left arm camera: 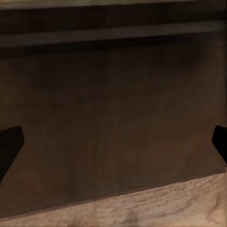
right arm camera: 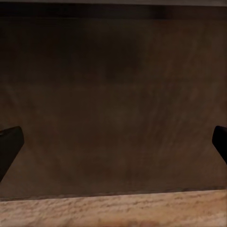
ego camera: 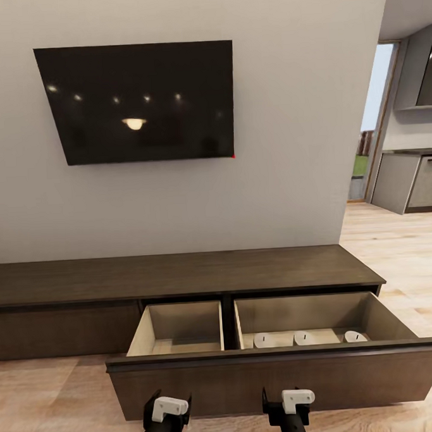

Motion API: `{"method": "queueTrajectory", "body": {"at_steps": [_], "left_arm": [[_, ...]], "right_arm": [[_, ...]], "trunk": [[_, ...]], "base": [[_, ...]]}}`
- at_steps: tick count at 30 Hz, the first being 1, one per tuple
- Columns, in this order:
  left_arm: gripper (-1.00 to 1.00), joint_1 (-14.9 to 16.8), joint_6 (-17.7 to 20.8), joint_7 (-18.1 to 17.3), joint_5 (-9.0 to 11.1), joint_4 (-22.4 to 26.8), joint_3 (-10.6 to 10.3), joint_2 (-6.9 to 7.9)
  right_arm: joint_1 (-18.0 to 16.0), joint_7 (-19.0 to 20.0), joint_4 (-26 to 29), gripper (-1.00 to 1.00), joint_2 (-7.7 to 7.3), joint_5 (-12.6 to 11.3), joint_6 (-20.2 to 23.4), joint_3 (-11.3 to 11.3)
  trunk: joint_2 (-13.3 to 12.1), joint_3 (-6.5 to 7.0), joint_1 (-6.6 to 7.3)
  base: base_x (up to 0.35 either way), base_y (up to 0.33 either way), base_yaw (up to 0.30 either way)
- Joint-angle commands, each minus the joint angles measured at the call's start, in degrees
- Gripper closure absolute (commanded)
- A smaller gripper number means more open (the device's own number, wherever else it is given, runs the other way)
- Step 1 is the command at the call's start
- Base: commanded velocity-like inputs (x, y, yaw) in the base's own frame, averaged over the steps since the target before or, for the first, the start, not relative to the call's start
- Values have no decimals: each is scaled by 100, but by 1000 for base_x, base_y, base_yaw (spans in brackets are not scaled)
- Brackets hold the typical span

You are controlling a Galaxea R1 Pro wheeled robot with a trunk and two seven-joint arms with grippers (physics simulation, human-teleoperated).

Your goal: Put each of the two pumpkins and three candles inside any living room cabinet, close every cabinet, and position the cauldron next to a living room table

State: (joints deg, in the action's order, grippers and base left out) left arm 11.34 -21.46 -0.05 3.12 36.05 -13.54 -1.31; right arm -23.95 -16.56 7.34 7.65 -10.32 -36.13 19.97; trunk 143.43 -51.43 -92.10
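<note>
The cabinet's (ego camera: pixel 181 275) drawer front (ego camera: pixel 275 377) stands pulled out, long axis crosswise, directly ahead of both grippers. Three candles (ego camera: pixel 309 338) sit inside. Left gripper (left arm camera: pixel 113 146) and right gripper (right arm camera: pixel 113 146) have fingers spread, empty, equally near.

a dark wall-mounted tv (ego camera: pixel 140 101) on a grey wall (ego camera: pixel 290 174), pale wood floor (ego camera: pixel 408 250), kitchen doorway (ego camera: pixel 375 119) beyond
</note>
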Motion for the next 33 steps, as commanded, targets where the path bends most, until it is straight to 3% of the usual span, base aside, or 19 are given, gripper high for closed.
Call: {"method": "queueTrajectory", "body": {"at_steps": [1, 8, 11, 16, 33], "left_arm": [[-100, 2, 1, -7, 35, 120, -14, 8], [-100, 0, 337, -14, 100, 656, -7, 16], [-100, 0, 403, -19, 350, 709, -12, 19], [-100, 0, 444, -21, 527, 682, -24, 17], [-100, -65, 412, 10, 624, 672, -23, -18]], "right_arm": [[-4, -23, -4, -100, 0, -49, -17, 51], [-4, -23, -4, -100, 0, -49, -17, 51], [-4, -23, -4, -100, 0, -49, -17, 51], [-4, -23, -4, -100, -3, -49, -17, 51], [-4, -23, -4, -100, -7, -62, -12, 35]], "trunk": [[2, -6, 1], [2, -6, 1], [2, -6, 1], [2, -6, 1], [2, -6, 1]], "base": [[0, 0, 0], [0, 0, 0], [0, 0, 0], [-26, 0, 0], [-173, 0, 0]]}}
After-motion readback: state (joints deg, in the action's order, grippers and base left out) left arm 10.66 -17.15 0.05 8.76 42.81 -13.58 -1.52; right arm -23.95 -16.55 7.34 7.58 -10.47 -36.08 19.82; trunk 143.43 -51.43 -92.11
